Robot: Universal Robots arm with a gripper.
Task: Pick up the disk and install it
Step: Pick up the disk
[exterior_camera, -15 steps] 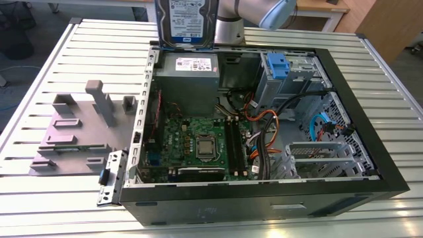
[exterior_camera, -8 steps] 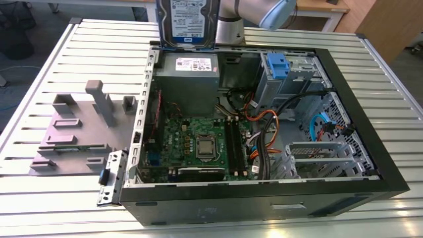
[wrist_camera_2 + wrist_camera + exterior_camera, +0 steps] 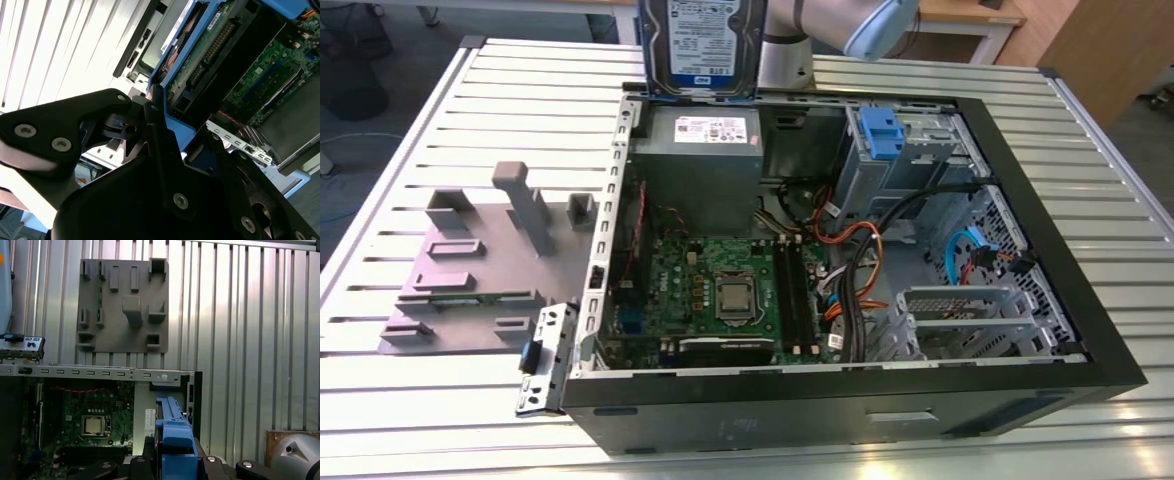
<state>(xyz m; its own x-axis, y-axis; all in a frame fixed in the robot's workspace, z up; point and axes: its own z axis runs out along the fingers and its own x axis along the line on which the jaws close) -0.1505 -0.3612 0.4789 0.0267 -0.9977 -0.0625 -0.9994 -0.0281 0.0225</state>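
Silver disk [image 3: 699, 45] hangs upright above the case rim [image 3: 894, 99].

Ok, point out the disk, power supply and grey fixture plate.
the disk [image 3: 700, 40]: exterior view, its label.
the power supply [image 3: 694, 175]: exterior view, grey face.
the grey fixture plate [image 3: 120, 340]: first wrist view, bare base.

Stretching out well below the claw [image 3: 172, 457] as a pale slatted metal table [image 3: 427, 400], ribs running lengthwise. Carrying an open black computer case [image 3: 854, 405] directly beneath the claw, lying on its side with its open interior facing up toward it. Also carrying a flat grey fixture plate [image 3: 500, 265], resting on the slats lower than the claw and off to one side of it, just beside the case's outer wall, with several upright blocks [image 3: 520, 200] rising from it.
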